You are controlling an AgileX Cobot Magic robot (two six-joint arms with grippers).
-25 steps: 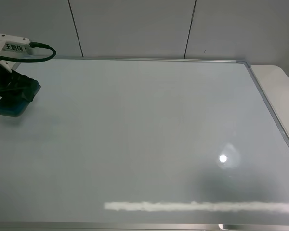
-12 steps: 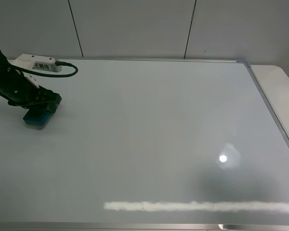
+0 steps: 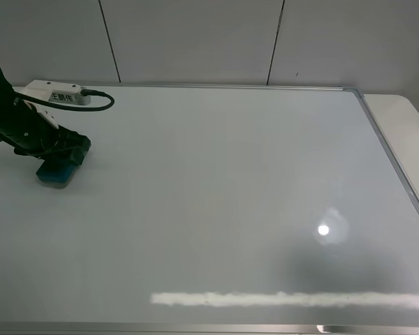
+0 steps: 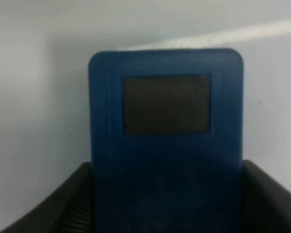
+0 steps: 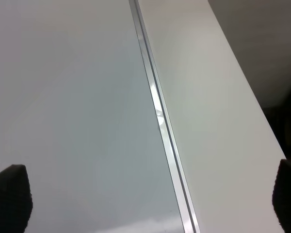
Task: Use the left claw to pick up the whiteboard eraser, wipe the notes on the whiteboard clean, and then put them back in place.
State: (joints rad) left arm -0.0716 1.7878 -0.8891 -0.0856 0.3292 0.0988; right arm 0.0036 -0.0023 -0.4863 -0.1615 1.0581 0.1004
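The whiteboard (image 3: 216, 195) is glossy with a silvery metal frame (image 5: 160, 121); the whiteboard eraser (image 4: 166, 141) looks matt plastic.

The high camera sits above the near edge of the table (image 3: 405, 122) and looks down and away over the whole whiteboard (image 3: 230, 195) to the far wall, from well off. The left wrist camera hangs so close over the eraser (image 4: 166, 141) that it blurs; the high view shows that eraser near the far left corner. The right wrist camera looks down on the frame (image 5: 161, 121) and bare table at the right edge, a strip the high view shares.
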